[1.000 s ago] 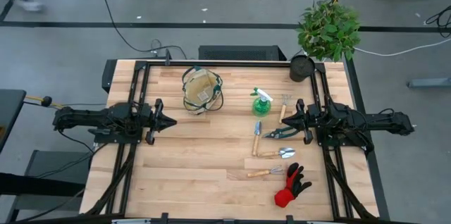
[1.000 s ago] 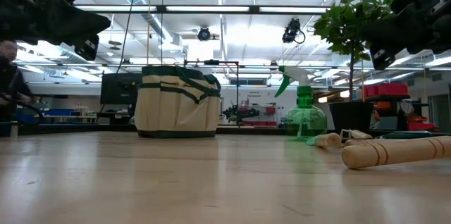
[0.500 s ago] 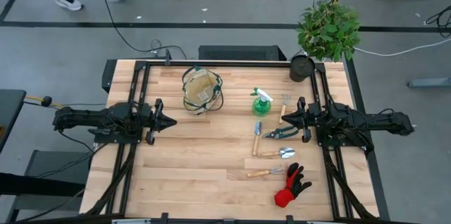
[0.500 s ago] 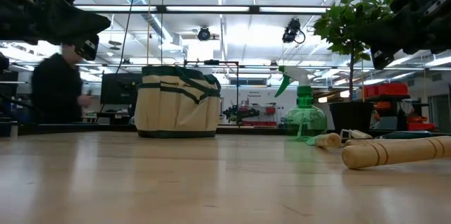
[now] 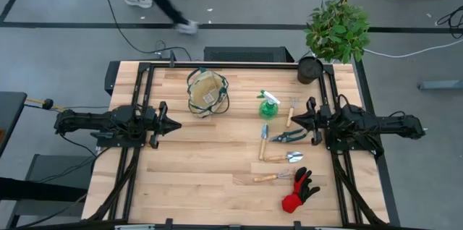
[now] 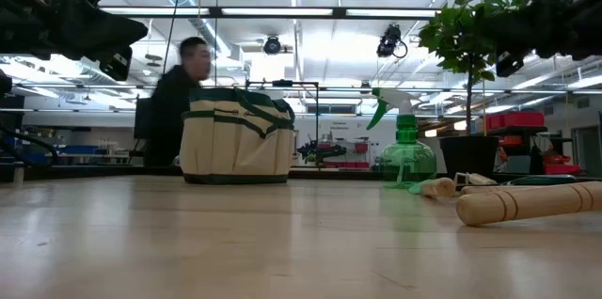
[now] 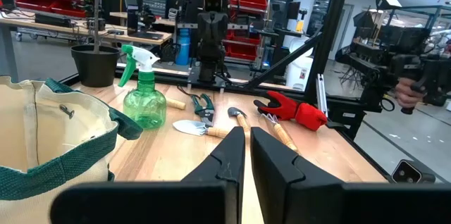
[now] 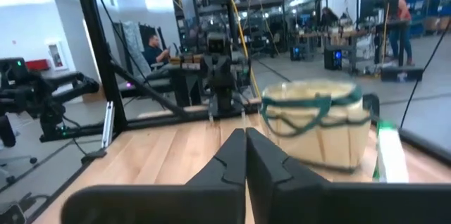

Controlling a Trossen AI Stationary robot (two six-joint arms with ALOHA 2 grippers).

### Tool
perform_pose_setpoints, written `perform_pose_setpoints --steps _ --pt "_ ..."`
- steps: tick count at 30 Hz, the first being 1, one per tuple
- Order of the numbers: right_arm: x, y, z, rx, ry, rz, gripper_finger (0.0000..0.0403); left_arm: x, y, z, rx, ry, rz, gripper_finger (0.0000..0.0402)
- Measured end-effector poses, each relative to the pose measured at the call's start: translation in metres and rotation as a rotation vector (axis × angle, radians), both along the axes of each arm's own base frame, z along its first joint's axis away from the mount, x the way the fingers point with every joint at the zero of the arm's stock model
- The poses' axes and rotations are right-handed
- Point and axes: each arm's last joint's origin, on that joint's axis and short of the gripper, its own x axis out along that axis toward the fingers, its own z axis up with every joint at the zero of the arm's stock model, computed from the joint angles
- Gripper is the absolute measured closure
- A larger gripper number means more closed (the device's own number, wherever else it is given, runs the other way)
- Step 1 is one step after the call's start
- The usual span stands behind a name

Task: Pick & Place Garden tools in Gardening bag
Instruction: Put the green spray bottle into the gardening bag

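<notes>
Tan fabric gardening bag (image 5: 207,92) stands empty, tools unpicked.
Beside it lie spray bottle (image 5: 268,104), shears (image 5: 288,137) and glove (image 5: 299,190); left gripper (image 5: 172,124) and right gripper (image 5: 293,119) hover, fingers narrow, holding nothing.

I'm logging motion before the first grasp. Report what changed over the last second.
The right gripper has edged toward the table's far side, above the pruning shears, jaws shut and empty. A person has walked across behind the table. The left gripper, the gardening bag and the tools, such as the spray bottle, have not moved.
</notes>
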Motion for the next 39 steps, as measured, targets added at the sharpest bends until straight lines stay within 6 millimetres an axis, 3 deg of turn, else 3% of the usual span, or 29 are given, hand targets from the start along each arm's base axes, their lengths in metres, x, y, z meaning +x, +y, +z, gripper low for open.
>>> perform_pose_setpoints --steps 18,31,39 --pt "-0.01 -0.002 0.067 -0.059 -0.036 -0.089 0.0402 0.0 0.0 0.0 0.0 0.0 0.0 0.0369" --pt "-0.001 -0.002 0.137 -0.057 0.036 -0.085 0.0403 0.0 0.0 0.0 0.0 0.0 0.0 0.0369" --pt "0.008 -0.003 0.167 0.014 0.068 -0.1 0.0403 0.0 0.0 0.0 0.0 0.0 0.0 0.0369"
